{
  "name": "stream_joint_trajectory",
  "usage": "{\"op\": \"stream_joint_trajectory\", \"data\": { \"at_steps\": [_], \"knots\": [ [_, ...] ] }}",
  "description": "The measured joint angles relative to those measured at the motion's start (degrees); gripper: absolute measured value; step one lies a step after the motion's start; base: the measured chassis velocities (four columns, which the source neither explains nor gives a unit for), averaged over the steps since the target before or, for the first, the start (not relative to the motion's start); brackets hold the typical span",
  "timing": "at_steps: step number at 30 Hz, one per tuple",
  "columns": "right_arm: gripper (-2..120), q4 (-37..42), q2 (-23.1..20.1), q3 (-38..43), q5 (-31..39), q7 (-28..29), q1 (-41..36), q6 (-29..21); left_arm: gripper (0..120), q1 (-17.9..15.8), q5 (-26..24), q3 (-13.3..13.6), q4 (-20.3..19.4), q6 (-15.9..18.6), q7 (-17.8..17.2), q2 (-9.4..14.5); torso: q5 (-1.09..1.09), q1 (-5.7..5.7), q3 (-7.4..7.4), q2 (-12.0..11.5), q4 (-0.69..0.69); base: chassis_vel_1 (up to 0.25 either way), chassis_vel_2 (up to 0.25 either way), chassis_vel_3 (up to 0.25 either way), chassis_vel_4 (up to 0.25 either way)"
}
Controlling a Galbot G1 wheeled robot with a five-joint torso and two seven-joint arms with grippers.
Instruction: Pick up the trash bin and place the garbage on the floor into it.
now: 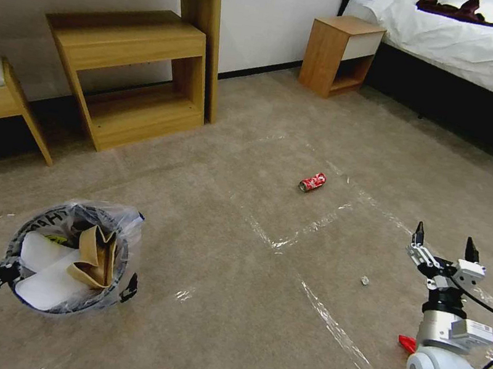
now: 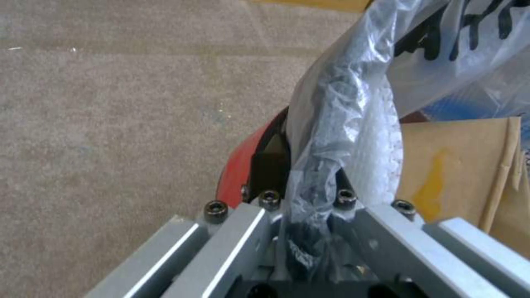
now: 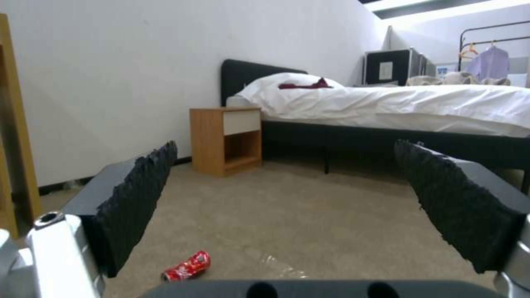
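The left gripper (image 1: 7,269) holds the trash bin (image 1: 74,257) by its rim, well apart from the crushed red can (image 1: 312,182) on the floor (image 1: 227,306). The right gripper (image 1: 444,241), wide open, hangs well to the right of the can.

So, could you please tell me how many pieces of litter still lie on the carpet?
3: a crushed red can mid-floor, a small white crumpled scrap nearer, a red wrapper partly behind the right arm. More may be hidden.

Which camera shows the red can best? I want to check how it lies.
The head view: the red can lies on its side on the carpet, whole and unblocked. The right wrist view shows it low between the open right gripper's fingers. The left wrist view looks at the bin.
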Motion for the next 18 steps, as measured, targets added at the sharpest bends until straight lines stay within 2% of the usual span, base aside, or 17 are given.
{"op": "stream_joint_trajectory", "data": {
  "at_steps": [18],
  "knots": [
    [100,0.22,0.33,0.01,0.0,-0.1,-0.09,-0.11,1,-0.09,-0.01,0.08,0.06,-0.32,0.15,0.1,0.0,0.0,0.0,0.0,0.0,0.0,0.0,0.0,0.0]
  ]
}}
